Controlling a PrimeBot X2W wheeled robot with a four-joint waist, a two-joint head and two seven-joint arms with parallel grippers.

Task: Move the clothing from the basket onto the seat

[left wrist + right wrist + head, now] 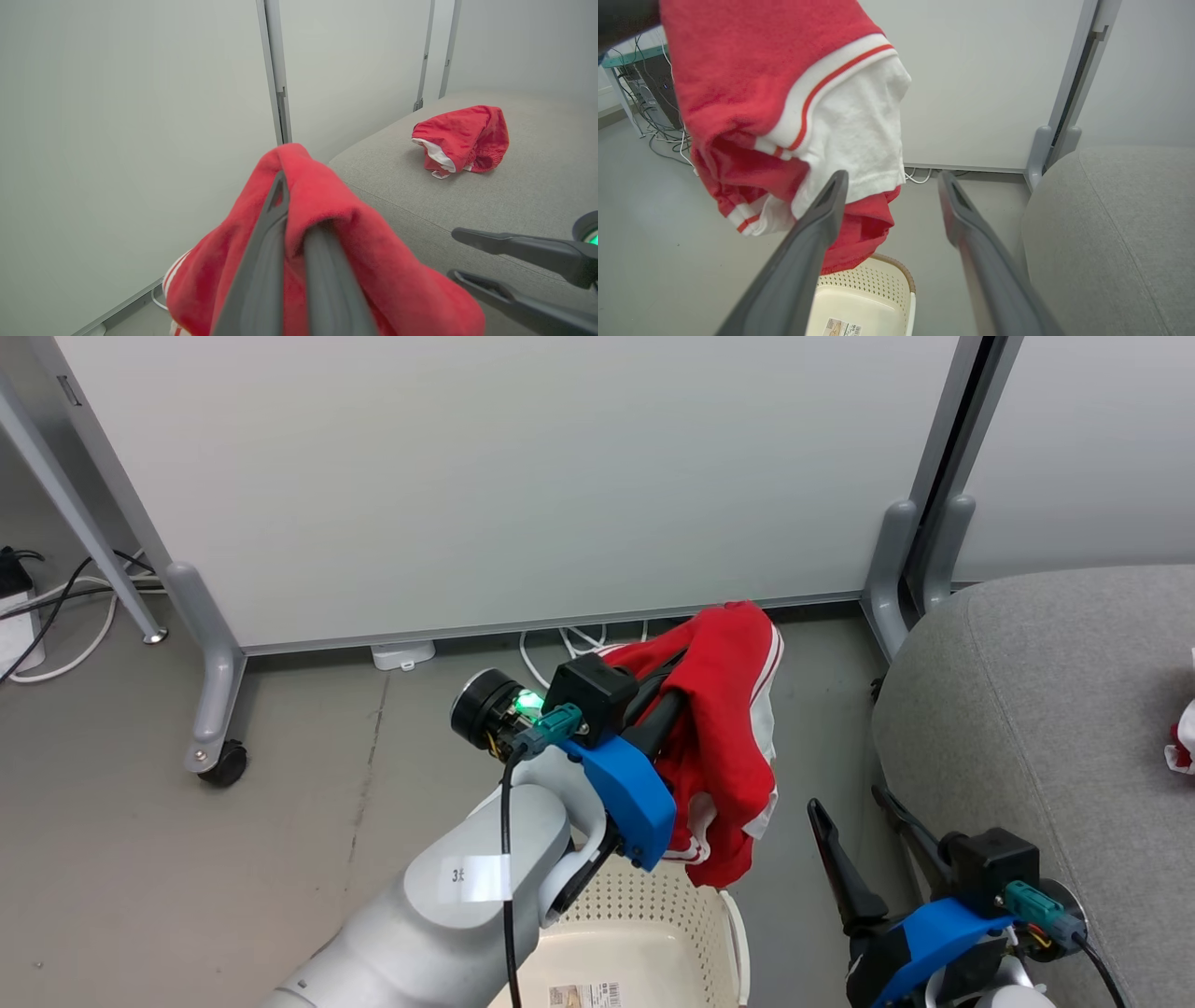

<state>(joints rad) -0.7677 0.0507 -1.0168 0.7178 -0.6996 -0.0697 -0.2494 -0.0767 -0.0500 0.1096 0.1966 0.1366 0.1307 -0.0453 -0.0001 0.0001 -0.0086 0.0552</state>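
Garment in transit: the left gripper is clenching its fingers on the striped red garment, which is draping over them and hanging below, above the basket.
The other red garment is already lying on the seat, well beyond the left fingertips; the visible part of the basket is looking bare, so I judge only this last piece is waiting to be delivered. The right gripper is holding its fingers spread, gripping nothing, with the seat's rounded grey edge just beside them. Smooth grey floor, pale partition panels and loose cables are lying beyond the fingers.
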